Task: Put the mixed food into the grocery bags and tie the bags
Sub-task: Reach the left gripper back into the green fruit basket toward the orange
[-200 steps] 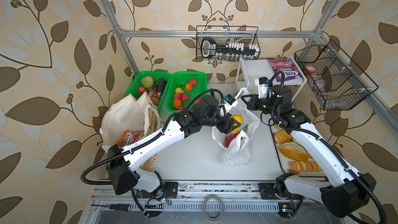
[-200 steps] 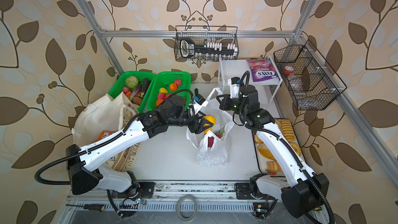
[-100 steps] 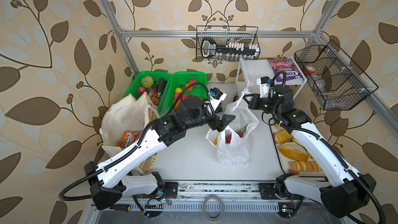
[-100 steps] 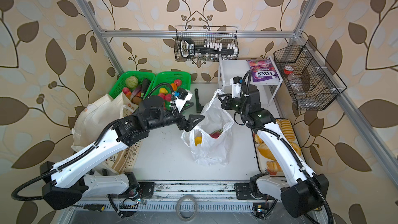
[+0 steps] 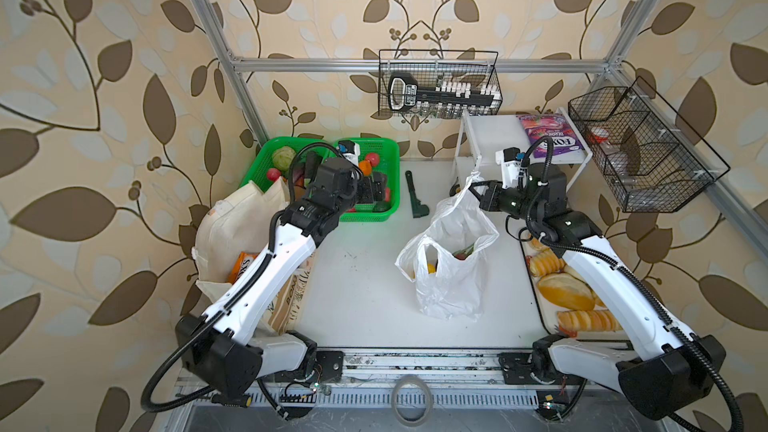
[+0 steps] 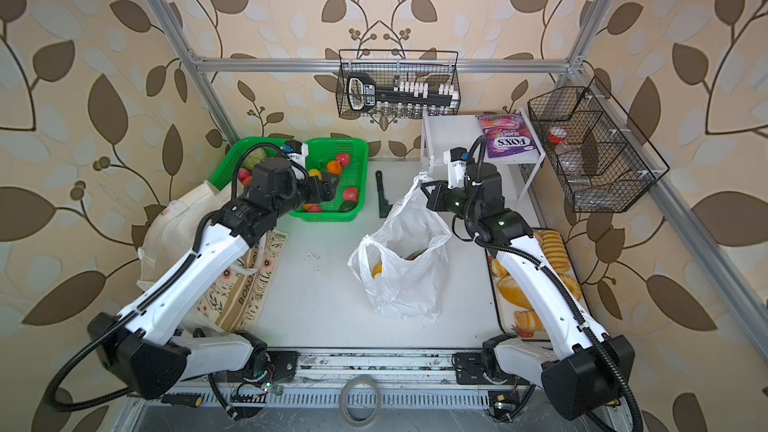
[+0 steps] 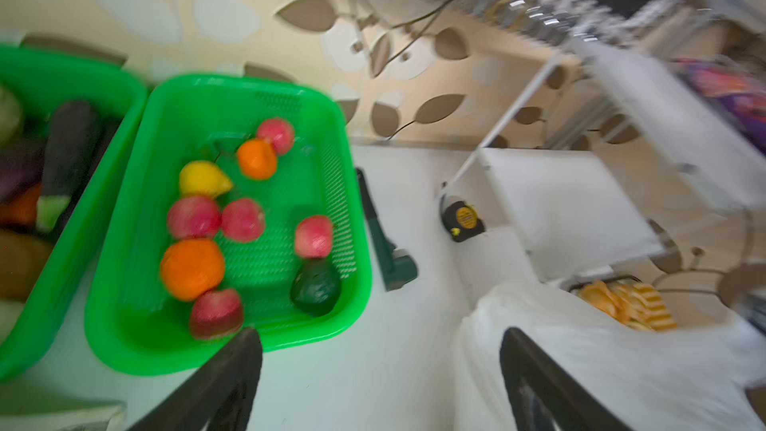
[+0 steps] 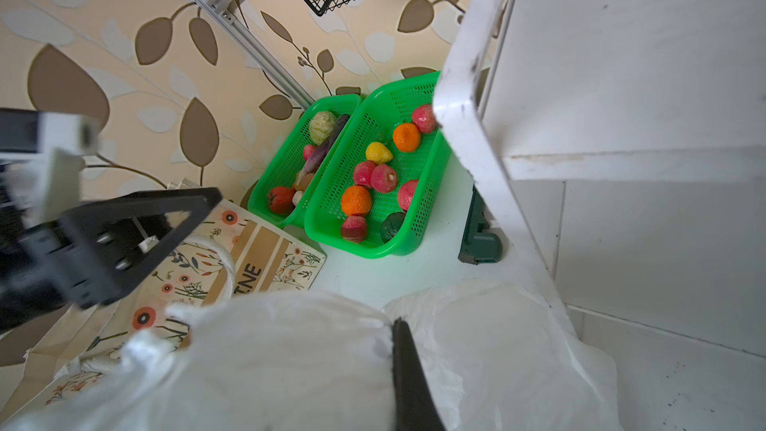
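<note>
The left gripper (image 7: pixel 380 335) hangs empty, jaws spread wide, over the near edge of the green fruit basket (image 7: pixel 232 80), with a red toy fruit (image 7: pixel 216 313) just ahead of one finger. The right gripper (image 5: pixel 473 192) is pinched on a handle of the white plastic bag (image 5: pixel 451 284), lifting it well to the basket's right, so the left arm looks nearer for picking
</note>
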Controlling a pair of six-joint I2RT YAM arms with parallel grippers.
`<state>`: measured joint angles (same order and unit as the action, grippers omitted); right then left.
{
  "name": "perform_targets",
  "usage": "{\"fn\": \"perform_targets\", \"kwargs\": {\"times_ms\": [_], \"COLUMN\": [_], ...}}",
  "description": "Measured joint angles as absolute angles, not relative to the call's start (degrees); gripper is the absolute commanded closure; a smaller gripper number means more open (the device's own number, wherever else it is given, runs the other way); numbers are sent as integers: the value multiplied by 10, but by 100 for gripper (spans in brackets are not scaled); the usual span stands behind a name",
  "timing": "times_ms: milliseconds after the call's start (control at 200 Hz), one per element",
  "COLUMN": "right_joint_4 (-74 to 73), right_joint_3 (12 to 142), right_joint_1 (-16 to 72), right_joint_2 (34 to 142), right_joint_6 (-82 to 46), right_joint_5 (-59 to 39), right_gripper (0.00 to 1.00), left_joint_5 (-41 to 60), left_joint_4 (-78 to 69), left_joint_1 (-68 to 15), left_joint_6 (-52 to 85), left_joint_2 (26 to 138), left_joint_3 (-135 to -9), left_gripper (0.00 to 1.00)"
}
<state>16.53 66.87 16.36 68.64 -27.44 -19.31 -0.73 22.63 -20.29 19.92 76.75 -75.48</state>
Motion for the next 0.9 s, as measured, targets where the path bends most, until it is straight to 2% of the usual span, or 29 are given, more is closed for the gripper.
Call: {"fn": "perform_targets", "kwargs": {"times_ms": [125, 265, 485, 900], "right_joint_4": [165, 165, 165, 166], "right_joint_3": [669, 669, 669, 669], "right_joint_1": [164, 164, 164, 164], "right_joint_2": [686, 685, 680, 680], "right_joint_6": [-276, -277, -277, -277], "right_joint_5": [-196, -200, -203, -208], "right_gripper": [100, 100, 100, 100], "left_joint_5": [-2, -29, -65, -96], "left_joint_4": [266, 324, 455, 534], "left_joint_1": [-152, -130, -104, -76], "left_joint_6": [219, 212, 166, 122], "left_joint_2": [885, 1014, 1213, 1304], "left_joint_3": [-813, -894, -1094, -1179], "left_gripper": [15, 13, 12, 11]}}
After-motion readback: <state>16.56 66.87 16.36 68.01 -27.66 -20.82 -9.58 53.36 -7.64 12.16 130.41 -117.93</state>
